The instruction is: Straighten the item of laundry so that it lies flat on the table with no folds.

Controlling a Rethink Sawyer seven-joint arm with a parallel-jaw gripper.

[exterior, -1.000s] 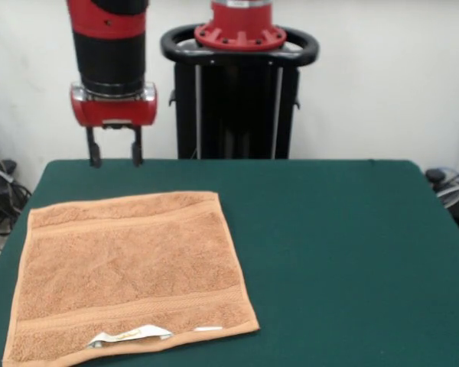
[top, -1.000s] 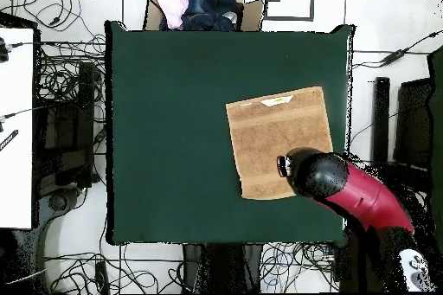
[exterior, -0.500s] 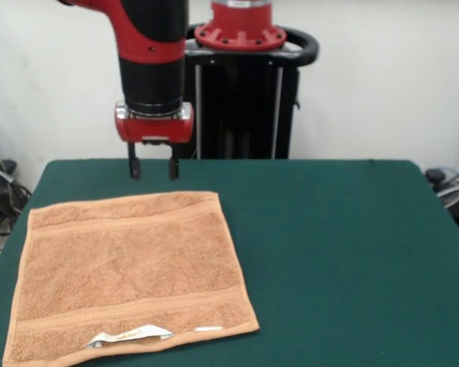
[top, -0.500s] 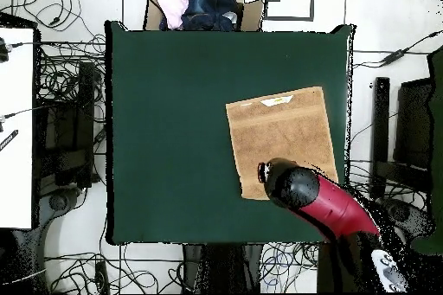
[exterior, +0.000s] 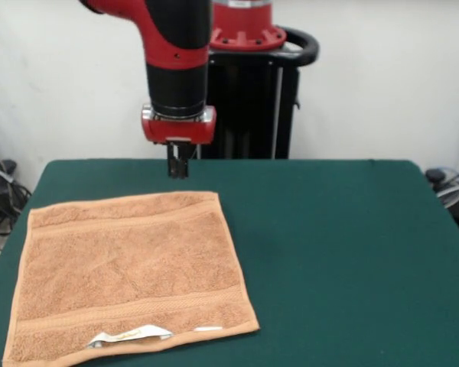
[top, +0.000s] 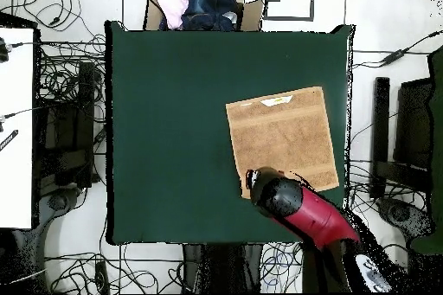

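Orange-tan towel (exterior: 130, 271) flat on table (exterior: 344, 252) | gripper (exterior: 177, 170) fingers together above far edge | box of clothes (top: 201, 6) beyond.

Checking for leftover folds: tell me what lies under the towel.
The towel lies spread flat on the green table, with only its white label sticking out at the near edge. No bulge shows, but the table beneath it is covered, so nothing more can be seen.

A plain white wall (exterior: 382, 76) fills the background in the front view. From overhead, a pale floor (top: 381, 15) carries tangled black cables (top: 60, 136) at 9 o'clock, a white desk (top: 16, 127) at the edge there, and a cardboard box of clothes (top: 203, 4) at 12 o'clock.
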